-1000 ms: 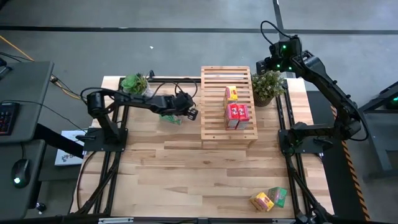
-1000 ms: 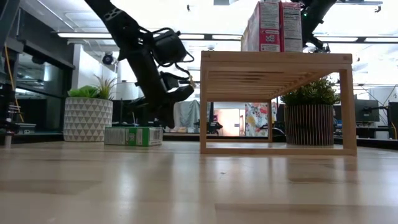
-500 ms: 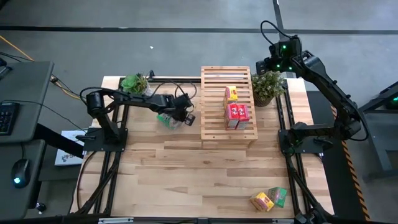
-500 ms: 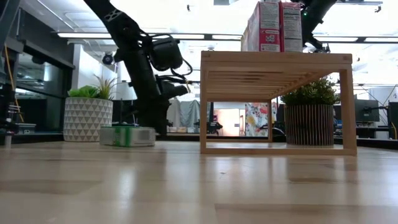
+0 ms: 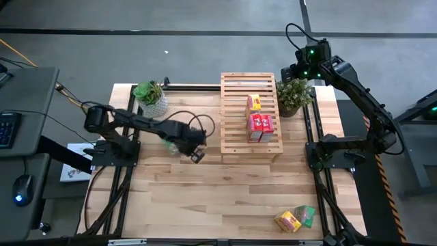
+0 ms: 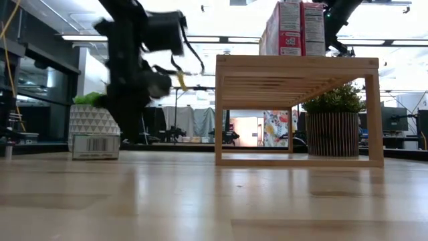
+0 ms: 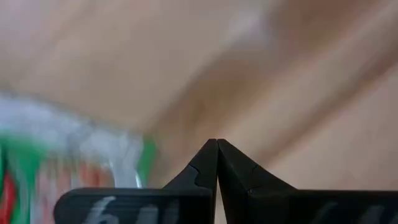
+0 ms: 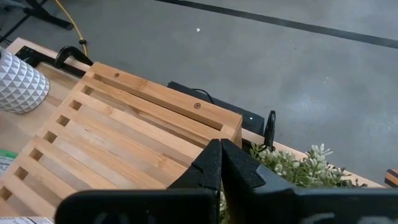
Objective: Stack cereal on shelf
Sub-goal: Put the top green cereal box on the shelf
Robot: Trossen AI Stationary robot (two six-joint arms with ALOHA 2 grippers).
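Left pincer (image 5: 196, 154), tips pressed together and empty, should spread wide before reaching for the green box (image 6: 95, 146) lying just beside it.

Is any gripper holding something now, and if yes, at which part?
Nothing is held. The left gripper is shut on nothing beside the green cereal box lying on the table. The right gripper is shut, empty, above the plant beside the shelf.
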